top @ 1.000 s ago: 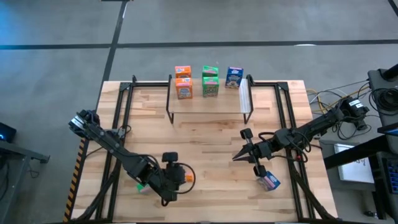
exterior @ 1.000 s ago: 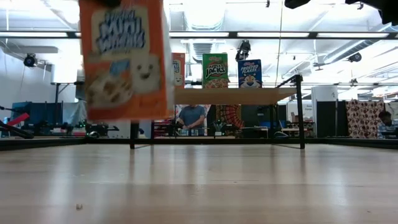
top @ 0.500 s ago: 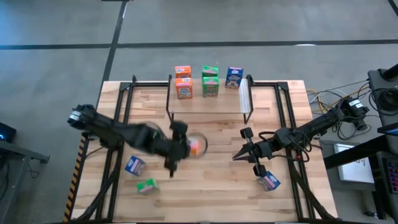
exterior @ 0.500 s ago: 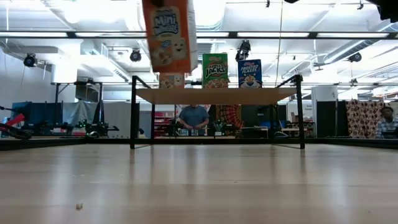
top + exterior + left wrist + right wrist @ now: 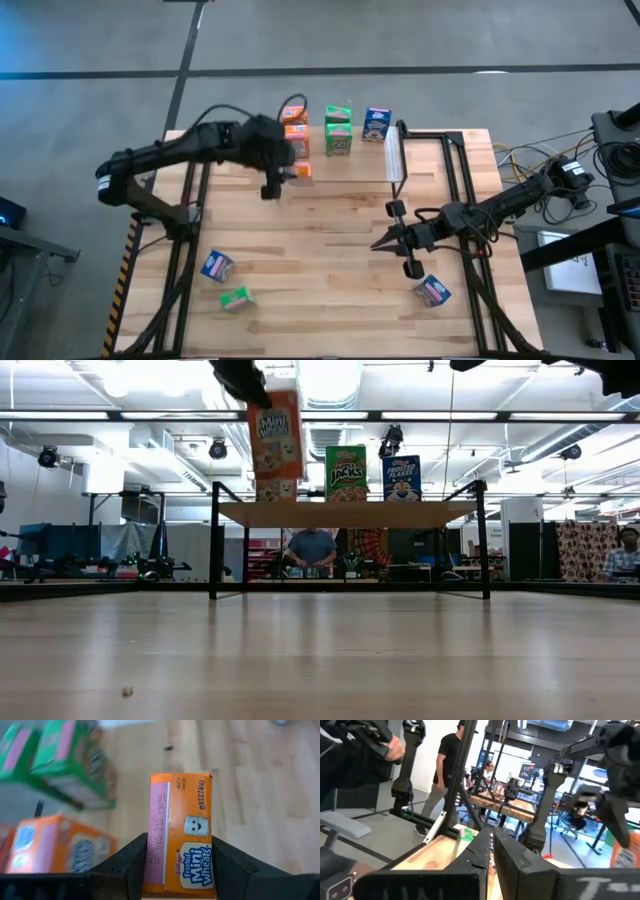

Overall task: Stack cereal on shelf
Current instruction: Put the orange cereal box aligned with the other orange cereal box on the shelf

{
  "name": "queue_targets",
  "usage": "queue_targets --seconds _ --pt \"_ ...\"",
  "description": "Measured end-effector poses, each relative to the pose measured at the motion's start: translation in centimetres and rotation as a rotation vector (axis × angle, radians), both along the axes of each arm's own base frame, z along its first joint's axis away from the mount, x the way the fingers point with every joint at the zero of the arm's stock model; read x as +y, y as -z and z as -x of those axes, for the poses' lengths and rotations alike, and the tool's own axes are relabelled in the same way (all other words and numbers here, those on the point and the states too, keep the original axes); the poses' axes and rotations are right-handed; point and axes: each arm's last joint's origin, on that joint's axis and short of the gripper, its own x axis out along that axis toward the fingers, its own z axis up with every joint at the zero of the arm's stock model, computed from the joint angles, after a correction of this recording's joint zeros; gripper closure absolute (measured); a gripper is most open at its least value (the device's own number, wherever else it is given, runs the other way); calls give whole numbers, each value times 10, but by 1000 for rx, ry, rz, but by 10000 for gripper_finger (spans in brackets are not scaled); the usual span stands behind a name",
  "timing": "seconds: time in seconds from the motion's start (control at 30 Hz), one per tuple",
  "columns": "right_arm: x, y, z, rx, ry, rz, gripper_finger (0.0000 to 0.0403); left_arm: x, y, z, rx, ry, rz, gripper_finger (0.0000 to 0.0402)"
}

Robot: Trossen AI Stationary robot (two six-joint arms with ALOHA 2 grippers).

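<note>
My left gripper [image 5: 283, 170] is shut on an orange cereal box [image 5: 301, 171] and hangs over the left part of the shelf [image 5: 345, 513]. On the shelf stand two orange boxes [image 5: 295, 114], two green boxes [image 5: 338, 128] and one blue box [image 5: 376, 122], each upright on its bottom. In the low view the held box [image 5: 275, 435] shows high in front of an orange box on the shelf [image 5: 275, 490]. My right gripper [image 5: 378, 245] is shut on nothing, above the table's right part. My left gripper pinches the orange box between its two fingers [image 5: 131, 865], one on each of two opposite faces beside the printed side panel [image 5: 186, 865]. It has the box's upper end [image 5: 262, 400] and comes slanting down from above. The box hangs upright below it, lifted clear.
A blue box [image 5: 217, 265] and a green box [image 5: 236, 297] lie on the table near its left front. Another blue box [image 5: 432, 290] lies at the right front, close below my right arm. A white strip [image 5: 393, 160] marks the shelf's right end. People show in the room beyond.
My left gripper has carried the orange box from the table's near left, up and toward the far edge, to the shelf's left part, turning as it went. The box has stayed lifted clear. Its leaving has uncovered the blue and green boxes at the near left.
</note>
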Motion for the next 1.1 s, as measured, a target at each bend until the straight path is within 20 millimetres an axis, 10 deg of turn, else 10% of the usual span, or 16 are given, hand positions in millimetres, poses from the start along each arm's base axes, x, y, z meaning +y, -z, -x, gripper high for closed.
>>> queue_targets --seconds 1.1 --pt "0 -25 -13 67 47 181 390 33 16 -4 69 -76 -14 196"
